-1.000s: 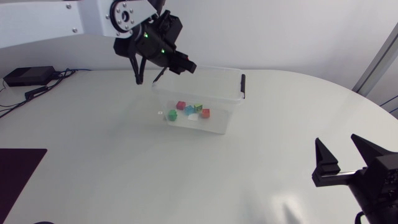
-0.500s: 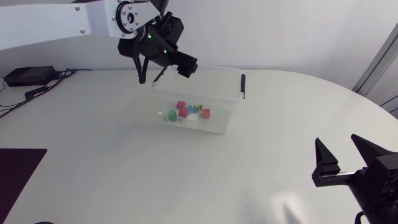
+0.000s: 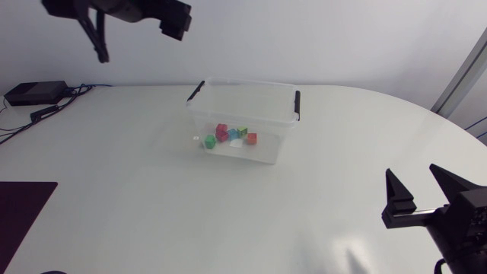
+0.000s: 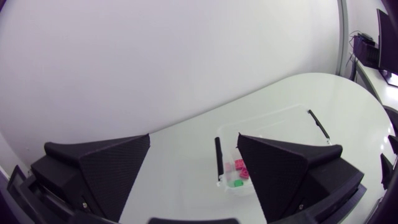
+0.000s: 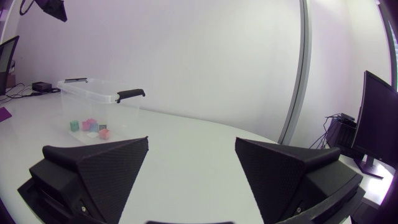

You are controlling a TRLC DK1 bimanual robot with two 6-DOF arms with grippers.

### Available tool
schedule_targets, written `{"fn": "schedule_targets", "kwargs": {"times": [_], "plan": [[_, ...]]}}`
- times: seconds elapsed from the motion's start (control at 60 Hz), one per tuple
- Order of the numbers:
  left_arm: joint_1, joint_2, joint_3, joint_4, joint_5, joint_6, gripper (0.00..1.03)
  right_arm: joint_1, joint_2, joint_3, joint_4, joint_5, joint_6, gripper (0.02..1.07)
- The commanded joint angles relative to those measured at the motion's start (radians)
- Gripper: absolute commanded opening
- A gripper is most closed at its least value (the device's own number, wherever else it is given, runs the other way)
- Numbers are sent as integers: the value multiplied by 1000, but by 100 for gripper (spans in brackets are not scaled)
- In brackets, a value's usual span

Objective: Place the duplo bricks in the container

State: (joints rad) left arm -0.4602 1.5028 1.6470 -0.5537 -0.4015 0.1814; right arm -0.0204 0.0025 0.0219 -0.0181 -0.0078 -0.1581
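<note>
Several duplo bricks (image 3: 230, 135) lie on the bottom of the container (image 3: 284, 135), a clear, open-topped plastic box. It stands on the white counter (image 3: 152, 205) toward the far edge, about midway between the left and right edges. We make out a green brick (image 3: 211, 141) nearest the box's left end and a pink brick (image 3: 221, 130) just beside it. A blue brick (image 3: 231, 135), a green-and-yellow brick (image 3: 242, 132) and a red-orange brick (image 3: 251, 138) sit close together toward the right end. A pale piece among them is too small for us to identify. A black handle (image 3: 297, 105) sits on the rim at each short end.

Our left tool (image 4: 194, 138) hangs high above the far left part of the counter, well apart from the container. Its two wedge fingers are spread wide, released, with nothing between them. From its own camera the container shows far below, ahead of the gap and partly hidden behind one finger.

Our right tool (image 3: 412, 179) sits low over the near right corner of the counter, also well apart from the container. Its fingers are likewise released and empty. Its camera looks across the counter at the container side-on, with the bricks on the bottom.

A small black box (image 3: 30, 93) with cables (image 3: 47, 112) lies at the far left edge, and a dark mat (image 3: 23, 209) lies at the near left edge.
</note>
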Motion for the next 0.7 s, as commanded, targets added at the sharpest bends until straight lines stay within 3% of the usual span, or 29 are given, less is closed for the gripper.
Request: {"fn": "schedule_targets", "kwargs": {"times": [0.0, 0.167, 0.383, 0.683], "plan": [[-8, -102, -78, 5, -53, 24, 99, 5, -9, -22, 12, -8, -9, 103], [0, -282, -208, 32, -145, 63, 99, 5, -9, -22, 12, -8, -9, 103], [34, -526, -374, 66, -188, 67, 99, 5, -9, -22, 12, -8, -9, 103], [206, -826, -498, 86, -148, -43, 99, 5, -9, -22, 12, -8, -9, 103]]}}
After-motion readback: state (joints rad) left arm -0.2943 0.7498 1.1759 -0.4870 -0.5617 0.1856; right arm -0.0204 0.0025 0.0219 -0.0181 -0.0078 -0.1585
